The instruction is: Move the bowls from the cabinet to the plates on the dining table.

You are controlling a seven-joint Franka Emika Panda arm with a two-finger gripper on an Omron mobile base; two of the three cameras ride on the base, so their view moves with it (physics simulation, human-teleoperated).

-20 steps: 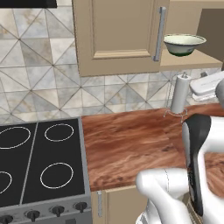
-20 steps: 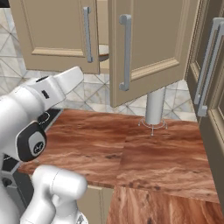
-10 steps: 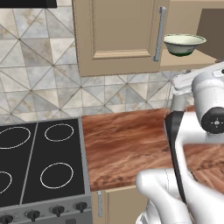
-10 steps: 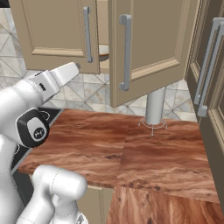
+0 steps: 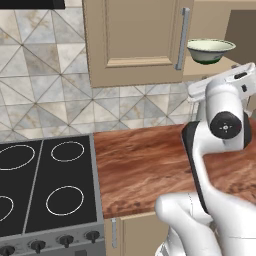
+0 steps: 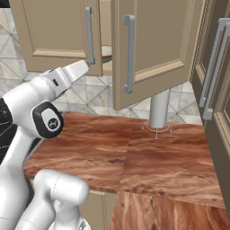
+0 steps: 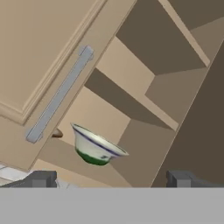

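Your pale green-white bowl [image 7: 97, 148] sits on the open cabinet's [image 5: 131, 42] lower shelf, just right of the door handle. It's probably rigid, glazed, slick and breakable, so pinch its thin rim. Your gripper [image 7: 110, 178] is spread wide and empty, short of it.

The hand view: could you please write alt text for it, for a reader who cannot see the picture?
A pale green-white bowl with a dark rim line stands on the shelf inside the open tan cabinet, seen tilted. The cabinet door with its long silver bar handle lies to the left. The gripper points toward the bowl, fingertips apart, holding nothing.
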